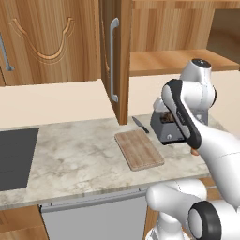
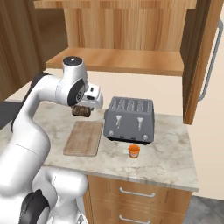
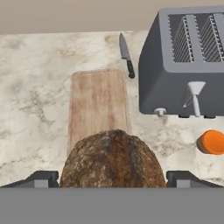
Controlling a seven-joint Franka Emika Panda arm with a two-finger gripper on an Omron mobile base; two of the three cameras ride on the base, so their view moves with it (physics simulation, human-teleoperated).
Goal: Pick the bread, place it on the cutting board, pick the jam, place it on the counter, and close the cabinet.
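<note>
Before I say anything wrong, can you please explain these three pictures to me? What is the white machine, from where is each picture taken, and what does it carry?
The white jointed robot arm works at a marbled stone counter. Two pictures look from behind it, left and right; the third looks from its hand. The hand grips a dark brown lumpy bread above a light wooden cutting board. Nearby stand a grey toaster, a small orange jam jar and a black-handled knife. The wooden cabinet door stands open.
</note>
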